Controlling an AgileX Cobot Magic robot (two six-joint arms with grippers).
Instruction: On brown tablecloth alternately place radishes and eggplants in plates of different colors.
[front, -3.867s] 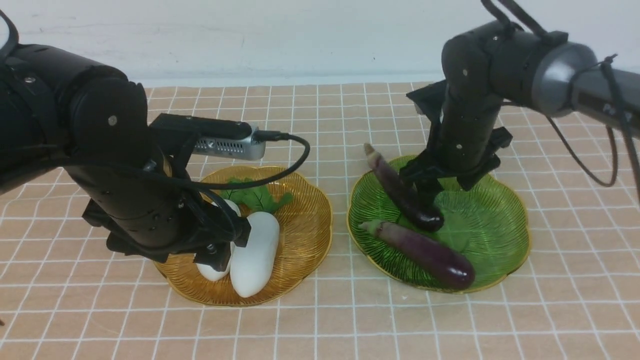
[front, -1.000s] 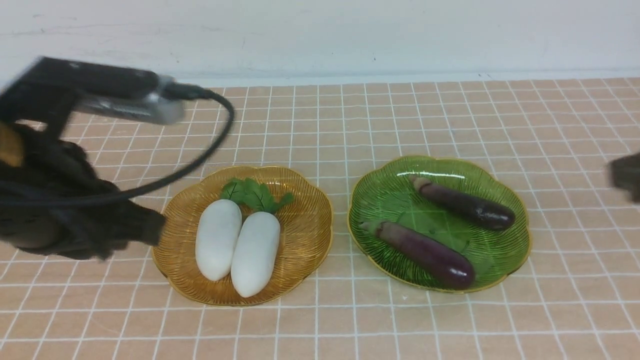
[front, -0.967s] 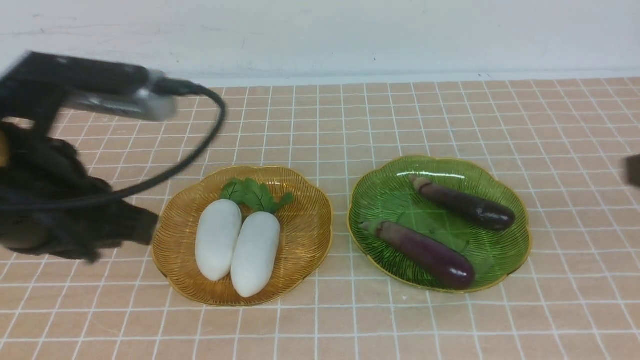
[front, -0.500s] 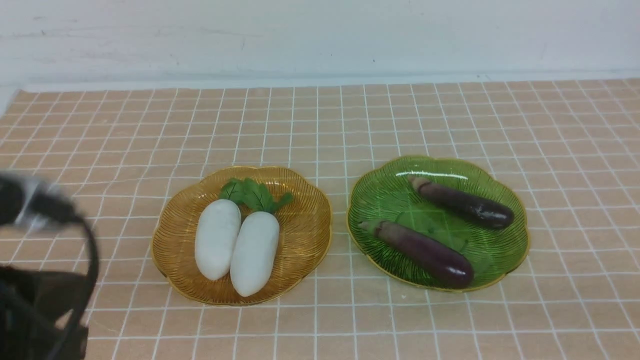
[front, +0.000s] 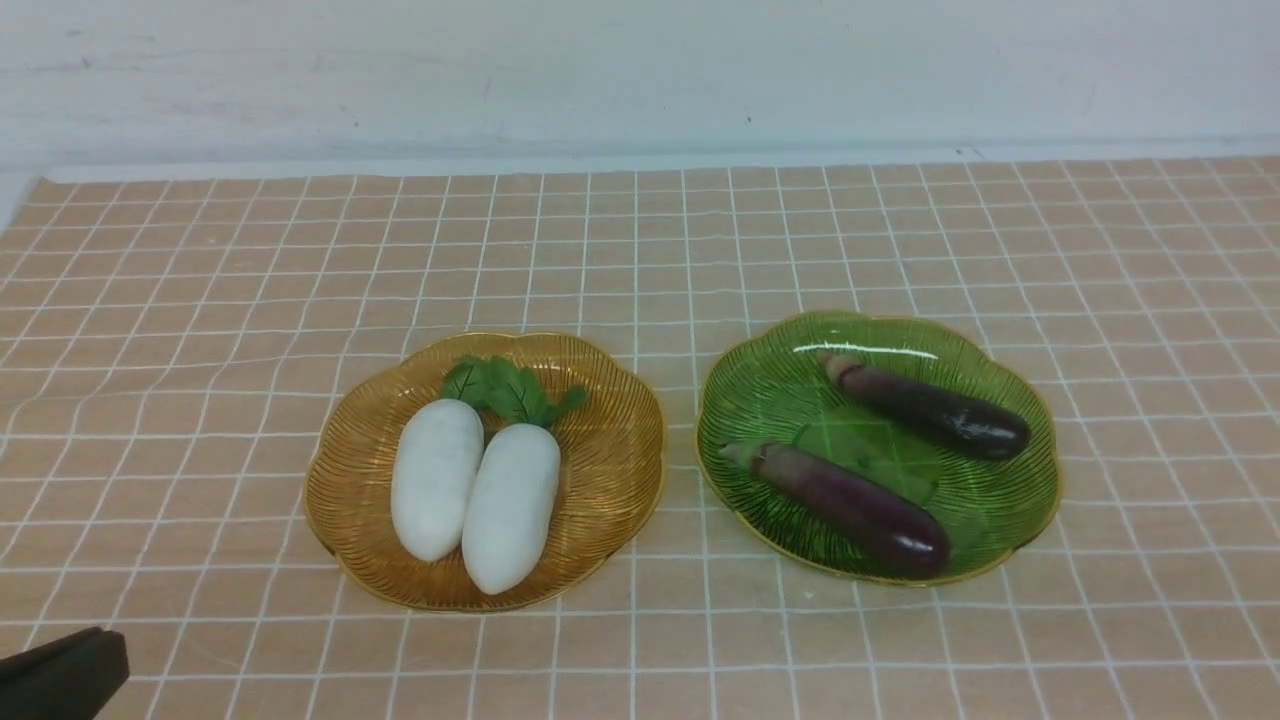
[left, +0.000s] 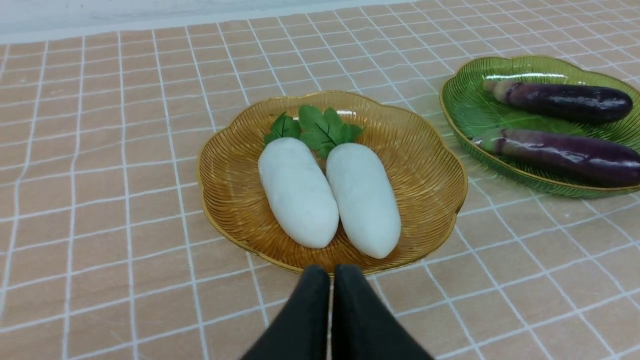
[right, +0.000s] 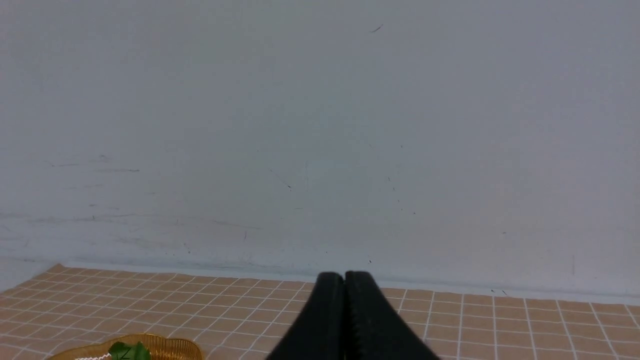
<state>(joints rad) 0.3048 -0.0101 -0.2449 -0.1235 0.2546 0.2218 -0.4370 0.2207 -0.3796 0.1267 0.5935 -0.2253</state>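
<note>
Brown cloth ruled with thin white lines into small squares (front: 640, 250) spreads before me, up to a pale, scuffed wall (front: 640, 80) on the far side. On its left lies a translucent amber plate with a scalloped gold rim (front: 615, 480), and in it I see two smooth white radishes, the left one (front: 436, 480) and the right one (front: 511, 507), side by side with their dark green leaves (front: 515, 390) towards the far rim. On the right sits a ribbed green plate, scalloped and gold-edged as well (front: 1010, 500). It holds two glossy dark purple eggplants, a far one (front: 930, 408) and a near one (front: 855, 507), apart from each other and both slanting, caps to the left.

My left gripper (left: 332, 272) is pressed together with nothing between its tips; my right gripper (right: 345, 277) is closed and bare too. Both are clear of the plates.

I judge the sorting finished: radishes in amber, eggplants in green, none lying on the cloth that I can see. Whether I took them in alternate turns, these views cannot tell me. Nothing seems left to place, so I need only keep my arms away.
</note>
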